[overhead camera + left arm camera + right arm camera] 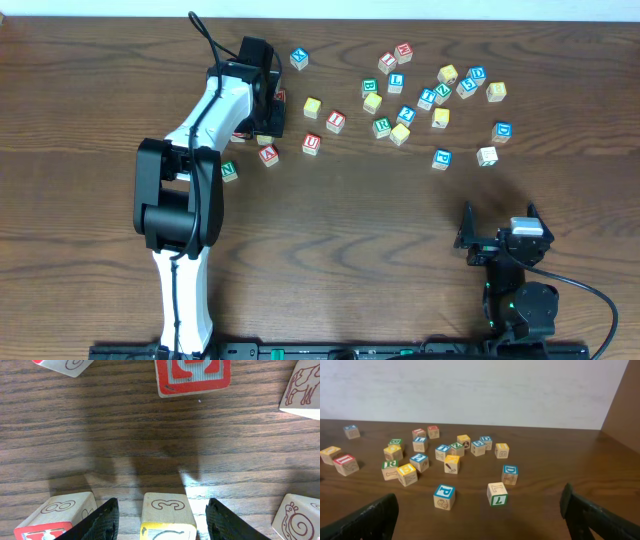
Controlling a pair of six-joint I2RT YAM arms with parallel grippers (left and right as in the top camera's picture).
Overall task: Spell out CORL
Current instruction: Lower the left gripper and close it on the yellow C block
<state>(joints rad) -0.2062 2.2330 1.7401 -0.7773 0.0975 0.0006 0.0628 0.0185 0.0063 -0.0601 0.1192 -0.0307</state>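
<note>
- The left hand (162,504) hangs low over the table (150,435) at the upper left of the overhead frame. Its two fingers (107,521) are spread apart, pinching nothing.
- A yellow-faced cube (167,512) sits squarely between those fingers at the bottom centre of the wrist view. A gap of bare wood shows on each side, and the letter on its yellow face is cut off.
- The cube's side faces run roughly parallel to the fingers, so the grip probably needs only a straight squeeze, with no turn of the wrist.
- A red-faced cube (55,517) with an 8 on one side lies just outside the left-hand finger, near enough that it could get nudged.
- The green R cube (381,127) waits in the scatter right of centre, well apart from either hand.
- The right hand (498,225) is spread wide and empty at the lower right, so the left arm is clearly the nearer one.
</note>
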